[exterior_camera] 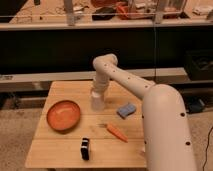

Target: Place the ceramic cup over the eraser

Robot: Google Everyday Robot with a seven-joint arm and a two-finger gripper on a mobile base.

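The small white ceramic cup point(97, 103) stands near the middle of the wooden table point(60, 152), just right of the orange bowl. My gripper point(98, 92) points straight down and sits right on top of the cup, merging with its upper part. The white arm reaches it from the lower right. The eraser point(85, 148), a small black block with a white band, lies near the table's front edge, well in front of the cup and apart from it.
An orange bowl point(63, 115) sits at the table's left. A blue sponge point(126, 109) lies right of the cup, and an orange carrot point(117, 132) lies in front of it. Dark shelving runs behind the table.
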